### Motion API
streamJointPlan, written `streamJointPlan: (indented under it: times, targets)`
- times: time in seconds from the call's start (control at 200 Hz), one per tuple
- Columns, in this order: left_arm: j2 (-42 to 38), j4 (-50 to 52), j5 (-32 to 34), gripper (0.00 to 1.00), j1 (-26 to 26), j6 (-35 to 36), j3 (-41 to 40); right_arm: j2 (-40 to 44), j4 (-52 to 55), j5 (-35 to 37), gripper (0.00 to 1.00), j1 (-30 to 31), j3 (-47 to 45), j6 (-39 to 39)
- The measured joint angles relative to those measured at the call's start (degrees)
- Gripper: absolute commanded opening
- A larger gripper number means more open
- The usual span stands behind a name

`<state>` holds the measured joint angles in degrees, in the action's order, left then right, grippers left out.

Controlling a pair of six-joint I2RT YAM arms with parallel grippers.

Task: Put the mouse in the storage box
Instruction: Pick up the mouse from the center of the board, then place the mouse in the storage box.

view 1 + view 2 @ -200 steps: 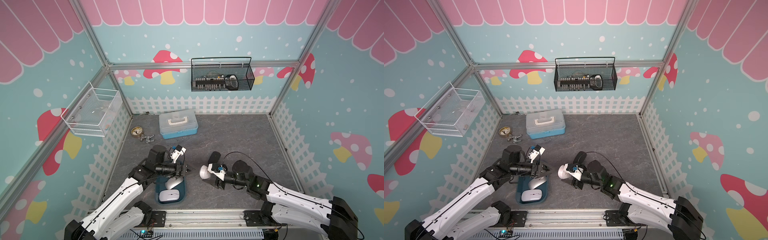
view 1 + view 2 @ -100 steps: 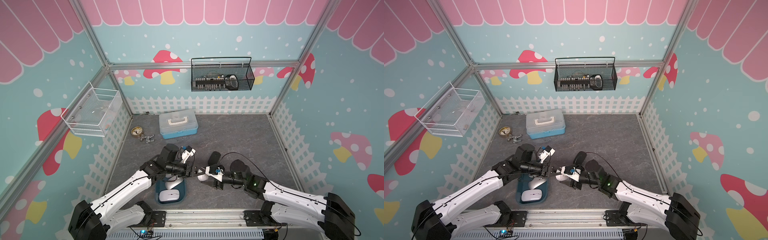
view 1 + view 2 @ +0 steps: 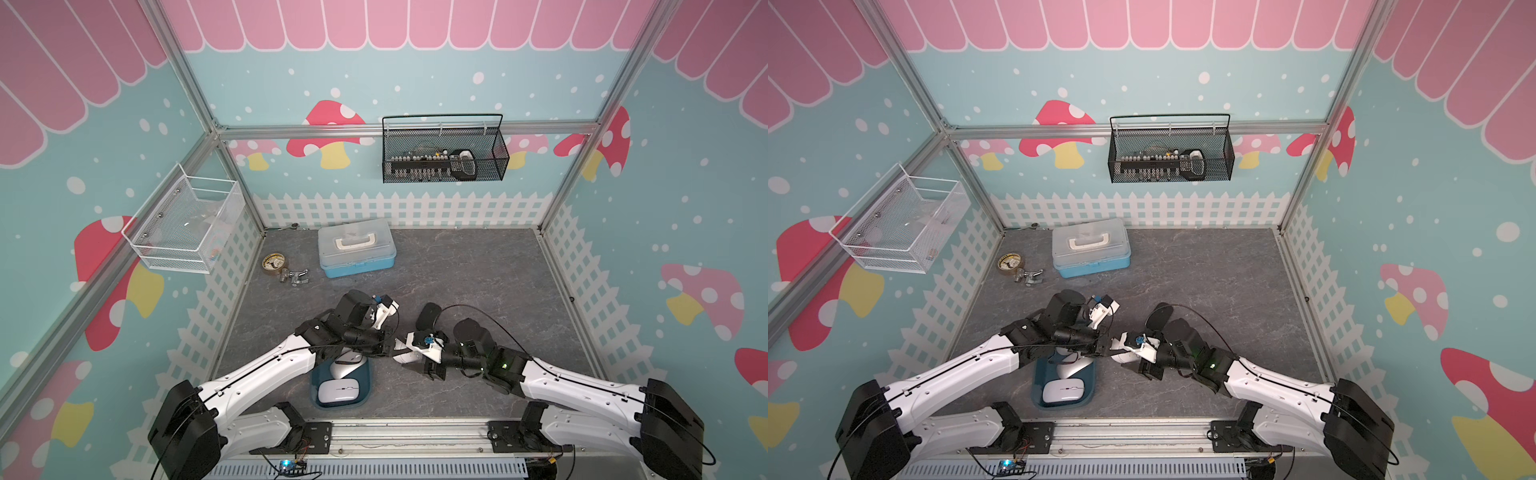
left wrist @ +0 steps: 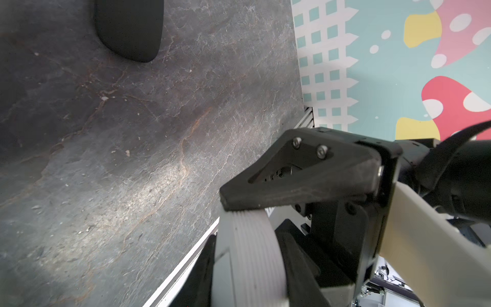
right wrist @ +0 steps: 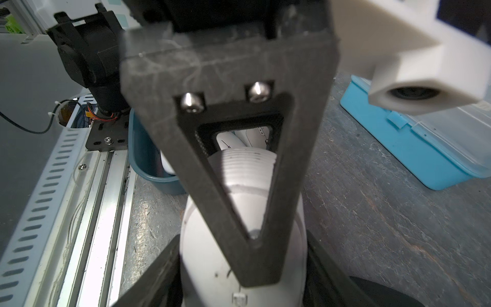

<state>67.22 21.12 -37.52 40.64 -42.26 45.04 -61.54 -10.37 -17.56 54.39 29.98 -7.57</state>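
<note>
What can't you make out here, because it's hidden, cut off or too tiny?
- Black wire basket contents: too small, both top views.
- Grey mouse in the storage box: half under the left arm, top views.
- Whether the right gripper clamps the white mouse: any gap at its fingers is too small to see, right wrist view.
- Black oval object: cut by the left wrist view's edge.

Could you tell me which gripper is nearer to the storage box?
Left. The left gripper hangs just beyond the far right corner of the storage box, closed on a white mouse; the right gripper is on that mouse's other side, farther right of the box.
</note>
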Motion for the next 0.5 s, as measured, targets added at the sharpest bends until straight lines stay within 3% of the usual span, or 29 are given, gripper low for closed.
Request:
streamJointPlan:
  times: [0.135, 0.23, 0.5]
  targets:
    - [-0.76, -0.02, 1.88, 0.04, -0.85, -0.79, -1.18, 0.0, -0.74, 1.01, 0.99, 0.11, 0.96, 0.68]
    - [-4.02, 0.02, 2.03, 0.03, -4.17, -1.18, -4.07, 0.0, -0.68, 4.24, 0.99, 0.09, 1.31, 1.57]
    - [-17.73, 8.7, 3.34, 0.04, -29.24, -0.37, -9.44, 1.73, -0.42, 13.97, 0.99, 0.09, 1.51, 4.37]
